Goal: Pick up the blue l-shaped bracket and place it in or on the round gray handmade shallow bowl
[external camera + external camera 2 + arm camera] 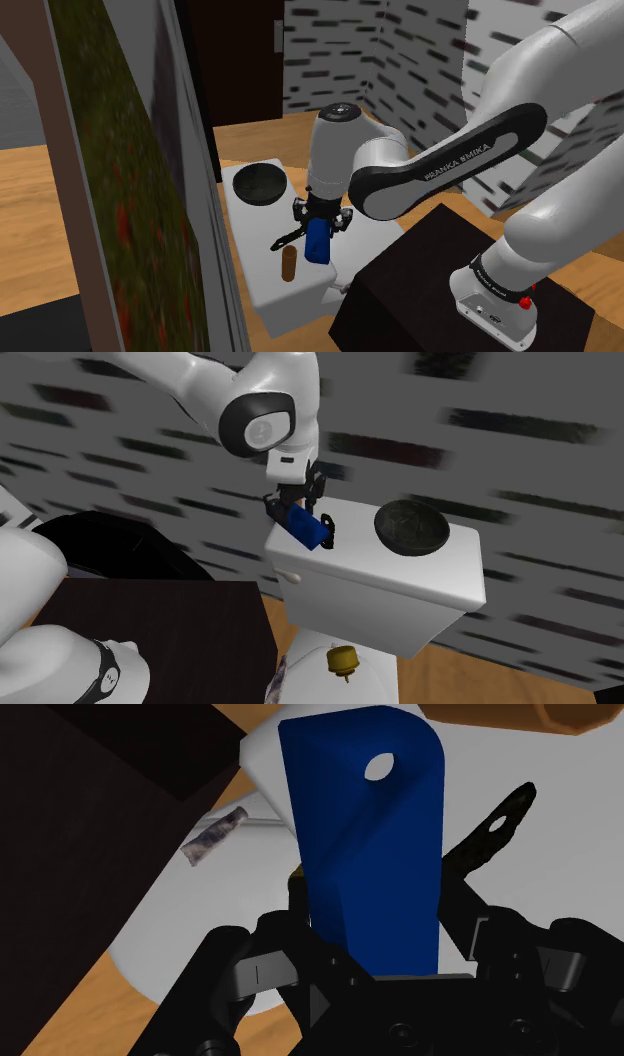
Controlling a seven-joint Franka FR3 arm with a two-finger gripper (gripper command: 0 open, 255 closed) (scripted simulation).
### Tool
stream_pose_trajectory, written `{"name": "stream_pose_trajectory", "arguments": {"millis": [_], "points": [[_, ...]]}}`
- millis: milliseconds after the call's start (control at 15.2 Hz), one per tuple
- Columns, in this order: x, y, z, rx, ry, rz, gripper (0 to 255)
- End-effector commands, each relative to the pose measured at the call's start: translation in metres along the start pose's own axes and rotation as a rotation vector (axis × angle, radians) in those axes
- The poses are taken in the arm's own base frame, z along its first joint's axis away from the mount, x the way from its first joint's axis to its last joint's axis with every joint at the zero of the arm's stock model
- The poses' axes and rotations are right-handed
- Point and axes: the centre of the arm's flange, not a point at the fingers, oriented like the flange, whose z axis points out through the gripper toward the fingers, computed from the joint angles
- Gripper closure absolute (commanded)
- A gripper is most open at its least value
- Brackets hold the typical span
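Note:
My black gripper [318,222] is shut on the blue L-shaped bracket [319,243], which hangs from the fingers just above the white lid [262,290]. In the wrist view the bracket [370,834] stands clasped between the fingers, its holed arm pointing away from the gripper [372,949]. The round dark grey bowl [260,184] sits at the lid's far end in the shoulder view. In the second exterior view the bracket [303,524] and gripper [299,510] are over the lid's left end, apart from the bowl [411,528] on the right.
A brown cylinder [289,265] and a thin black tool [284,240] lie on the lid beside the bracket. The dark stand [440,280] is close at the lid's near side. A tall framed panel [120,200] borders the shoulder view's left. A yellow object [343,659] sits below the lid.

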Motion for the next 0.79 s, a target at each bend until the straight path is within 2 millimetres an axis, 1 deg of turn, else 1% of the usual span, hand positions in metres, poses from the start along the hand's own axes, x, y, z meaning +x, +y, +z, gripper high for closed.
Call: {"name": "stream_pose_trajectory", "arguments": {"millis": [0,726], "points": [[-0.001,0.001,-0.010,0.000,-0.002,0.000,255],[0.000,0.002,-0.069,0.000,-0.002,0.000,255]]}}
